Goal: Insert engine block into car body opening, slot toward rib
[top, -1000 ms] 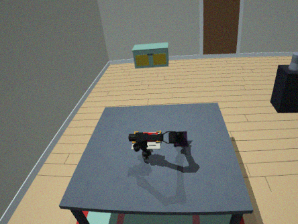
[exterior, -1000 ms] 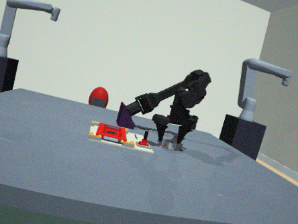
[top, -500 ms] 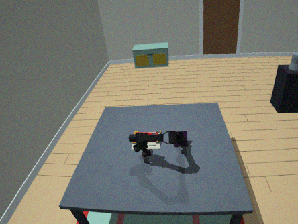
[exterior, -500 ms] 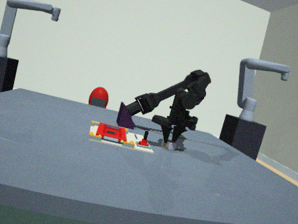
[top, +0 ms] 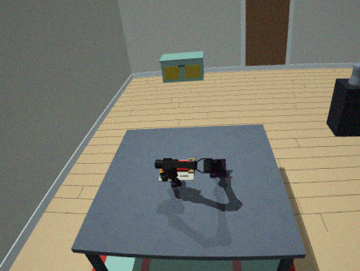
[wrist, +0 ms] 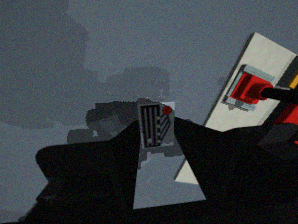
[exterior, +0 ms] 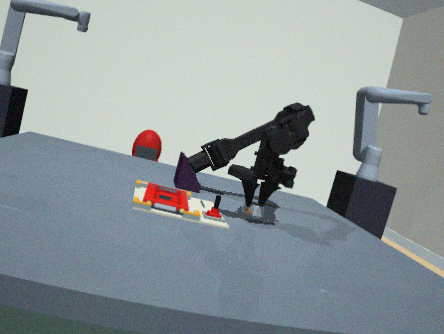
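Across the bottom of the wrist view, the black gripper has its two fingers pinching the engine block, a small grey piece with dark slots and a red spot facing the camera. In the exterior view, the grey table fills the foreground. Left of centre there lies the car body, a pale base with a red frame and yellow-orange corners; a black stick stands up from a red mount on its right end. The block is low over the table, just beside that end and outside the body; whether it touches the tabletop, I cannot tell. Behind them, the black arm reaches from a purple base piece. Farther back are a red rounded object and two grey arms, one at upper left, one at right. In the top view's distance stand a pale green cabinet and, upper right, a brown door.
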`<state>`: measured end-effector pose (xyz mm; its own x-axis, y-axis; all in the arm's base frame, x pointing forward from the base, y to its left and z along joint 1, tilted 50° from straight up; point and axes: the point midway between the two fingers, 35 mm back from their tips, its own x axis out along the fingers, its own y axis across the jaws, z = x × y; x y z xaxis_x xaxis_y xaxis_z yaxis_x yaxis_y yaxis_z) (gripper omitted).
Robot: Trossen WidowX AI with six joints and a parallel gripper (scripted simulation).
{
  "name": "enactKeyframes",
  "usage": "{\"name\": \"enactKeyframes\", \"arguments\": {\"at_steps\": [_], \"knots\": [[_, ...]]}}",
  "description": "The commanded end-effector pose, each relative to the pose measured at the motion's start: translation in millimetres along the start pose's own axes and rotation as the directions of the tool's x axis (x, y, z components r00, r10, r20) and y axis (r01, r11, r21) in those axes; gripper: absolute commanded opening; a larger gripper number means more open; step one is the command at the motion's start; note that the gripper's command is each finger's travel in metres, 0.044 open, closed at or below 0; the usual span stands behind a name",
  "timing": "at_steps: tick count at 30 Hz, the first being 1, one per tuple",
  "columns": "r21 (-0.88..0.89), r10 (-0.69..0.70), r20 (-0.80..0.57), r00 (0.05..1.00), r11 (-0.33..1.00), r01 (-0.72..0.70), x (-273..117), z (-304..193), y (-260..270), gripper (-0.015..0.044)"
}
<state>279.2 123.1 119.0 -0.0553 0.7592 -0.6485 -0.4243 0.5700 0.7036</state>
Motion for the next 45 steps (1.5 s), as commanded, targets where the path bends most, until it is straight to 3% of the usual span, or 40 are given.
{"name": "enactKeyframes", "arguments": {"at_steps": [1, 30, 45], "knots": [[-0.003, -0.008, 0.001, 1.000, 1.000, 0.008, -10.5, 1.2, -1.4, 0.0000], [0.007, -0.023, 0.030, 0.999, 1.000, 0.023, -103.0, -3.2, 1.2, 0.0000], [0.067, -0.024, 0.024, 0.999, 0.997, 0.023, -99.1, 1.9, -32.8, 0.0000]]}}
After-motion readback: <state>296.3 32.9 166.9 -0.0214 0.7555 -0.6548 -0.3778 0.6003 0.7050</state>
